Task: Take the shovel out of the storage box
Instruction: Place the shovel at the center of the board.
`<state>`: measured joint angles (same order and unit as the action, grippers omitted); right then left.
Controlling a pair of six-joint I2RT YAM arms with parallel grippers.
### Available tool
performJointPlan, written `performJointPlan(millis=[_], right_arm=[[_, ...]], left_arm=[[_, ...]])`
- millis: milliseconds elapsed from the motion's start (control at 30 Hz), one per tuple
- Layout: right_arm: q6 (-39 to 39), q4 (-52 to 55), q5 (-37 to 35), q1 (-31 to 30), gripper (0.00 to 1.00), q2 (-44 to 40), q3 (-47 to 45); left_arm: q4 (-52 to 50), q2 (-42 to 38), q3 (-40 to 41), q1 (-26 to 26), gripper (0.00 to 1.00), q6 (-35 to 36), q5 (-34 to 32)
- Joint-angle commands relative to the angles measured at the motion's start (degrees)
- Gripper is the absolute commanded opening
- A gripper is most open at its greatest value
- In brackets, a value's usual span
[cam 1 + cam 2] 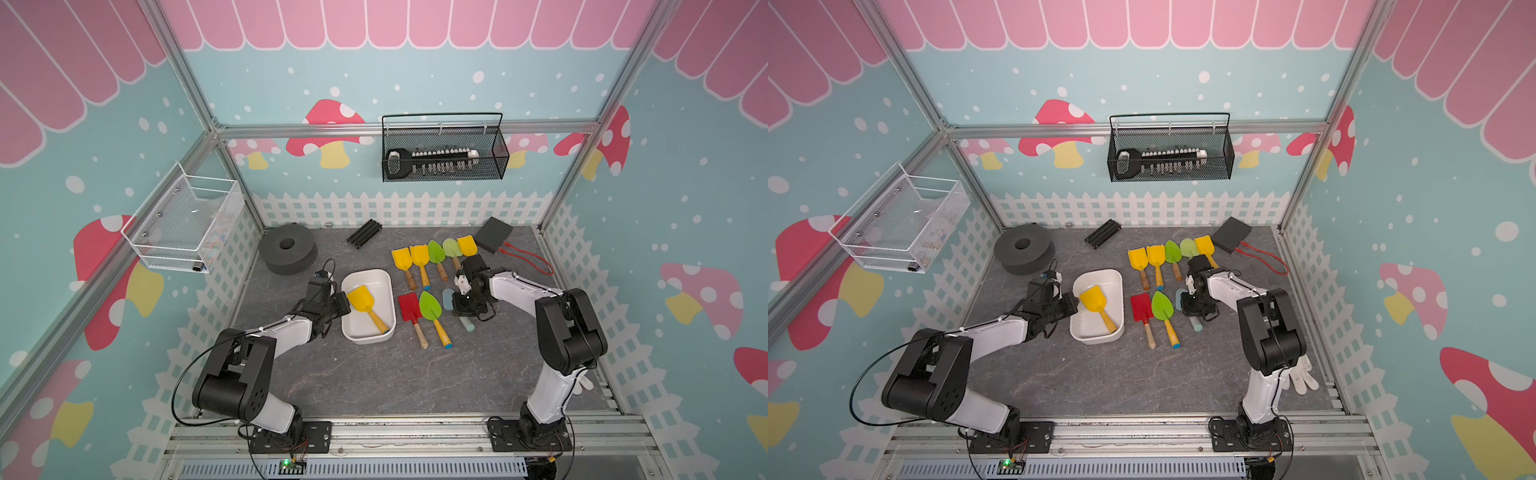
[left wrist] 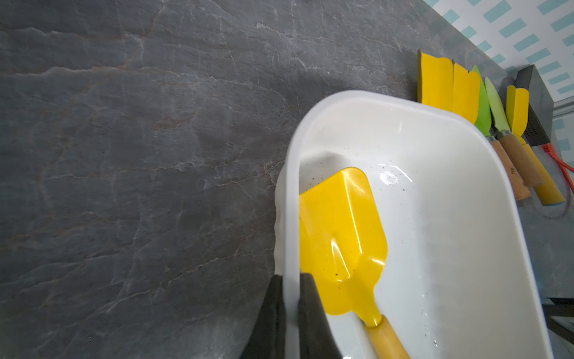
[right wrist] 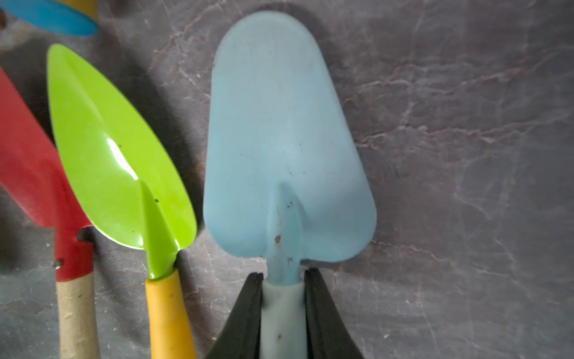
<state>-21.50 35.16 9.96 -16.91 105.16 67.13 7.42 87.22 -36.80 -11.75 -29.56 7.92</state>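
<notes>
Top views: high above the front edge, facing down and back over the whole table [image 1: 374,382]; far off.
Left wrist view: close beside the white tub [image 2: 435,140], facing along its rim.
Right wrist view: very close, facing down on a blue shovel [image 3: 289,140].
Shared: both top views overlap almost wholly; the wrist patches lie inside them.

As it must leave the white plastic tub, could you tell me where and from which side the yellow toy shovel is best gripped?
Probably the yellow toy shovel by its round yellow handle, from above, jaws across it: the wide blade lies flat on the floor of the white plastic tub, while the mid-handle has open floor on both sides.
</notes>
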Motion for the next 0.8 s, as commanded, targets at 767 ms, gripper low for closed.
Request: performJointPlan(millis=[767], right_arm=[[-0.48,-0.51,-1.78,0.21,0.37,1.87,1.43]], left_arm=[[-1.62,0.71,-0.30,-0.13,0.04,0.56,-0.28]])
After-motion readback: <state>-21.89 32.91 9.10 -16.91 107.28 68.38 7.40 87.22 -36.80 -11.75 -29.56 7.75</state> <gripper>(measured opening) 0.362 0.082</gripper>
